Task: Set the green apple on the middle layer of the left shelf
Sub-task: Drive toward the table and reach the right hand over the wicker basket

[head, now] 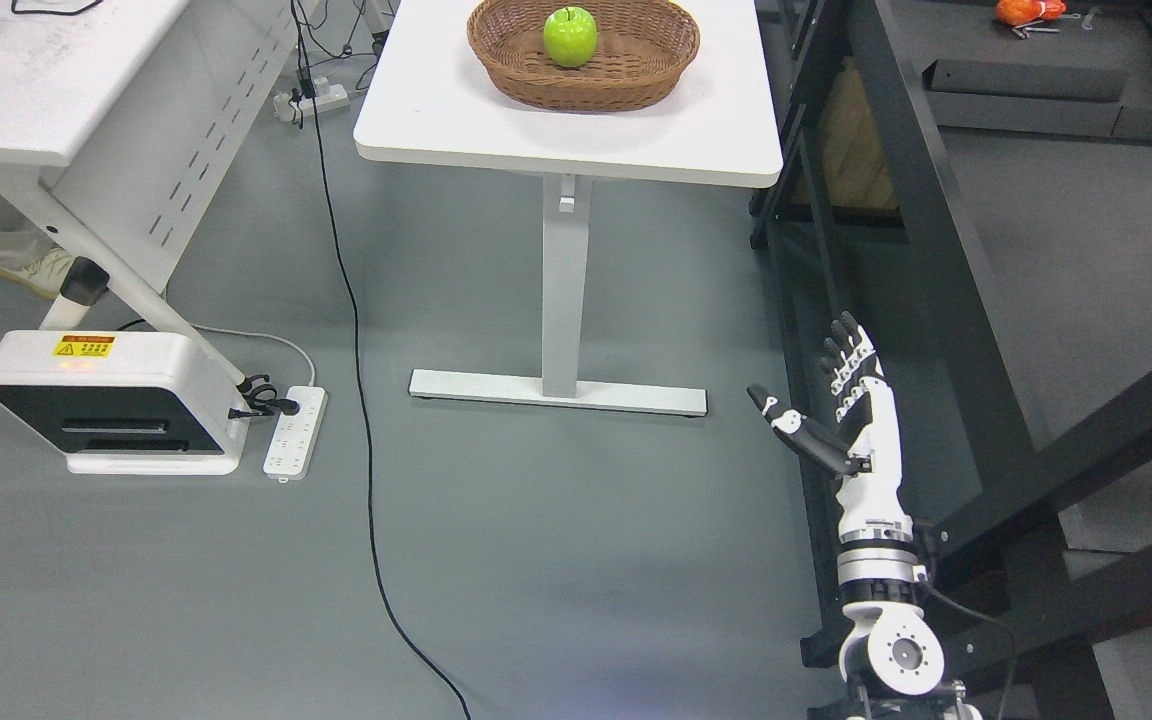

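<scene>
Well ahead and in the middle sits the green apple (570,36), in the basket (496,60) on the bench (636,140); our right hand (841,400), fingers spread and empty, hangs nearest.

Basket (496,75) rim hides the green apple (570,36) underside

Green apple (570,36), bright, glossy. Basket (636,75) brown woven wicker. Table (576,135) white top, white leg and foot. Floor (536,540) plain grey. Right hand (841,400) white with black fingers (844,345) and black thumb, silver wrist ring. Shelf frame (926,230) black, grey boards. Power strip (296,432) white, cable (361,400) black. Box unit (106,400) white with black front, yellow-red warning label. Desk (46,90) white, slotted panel. Orange object (1026,12) top right.
</scene>
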